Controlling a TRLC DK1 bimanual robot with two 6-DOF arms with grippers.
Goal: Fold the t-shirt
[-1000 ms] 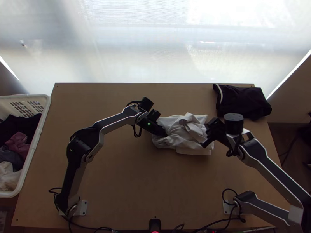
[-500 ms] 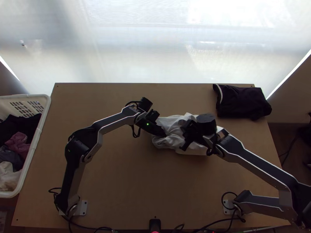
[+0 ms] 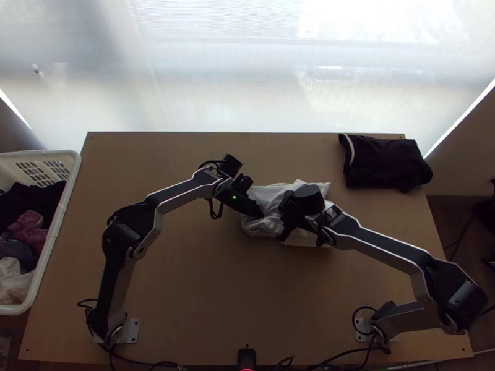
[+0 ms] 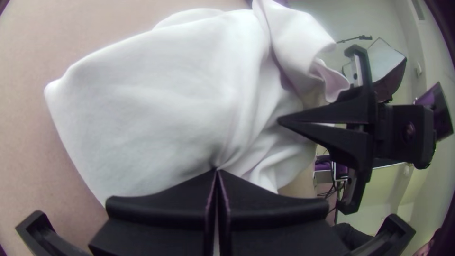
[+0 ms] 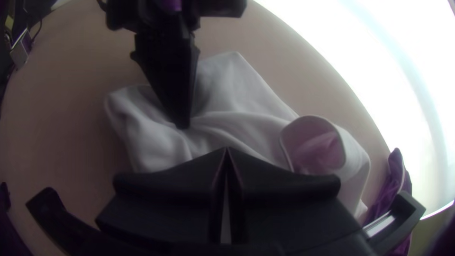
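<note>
The white fabric t-shirt (image 3: 266,193) is found bunched on the light wooden worktop (image 3: 185,278). Its cloth is pinched in the jaws of the black left gripper (image 3: 260,214). The black right gripper (image 3: 286,216) is positioned over the garment, jaws closed.

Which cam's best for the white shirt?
Left wrist view: the shirt shows large, creases meeting at the left gripper, with the right gripper covering little. The top view shows it bunched, partly hidden by both grippers; the right wrist view shows its curled opening, the left gripper covering part.
</note>
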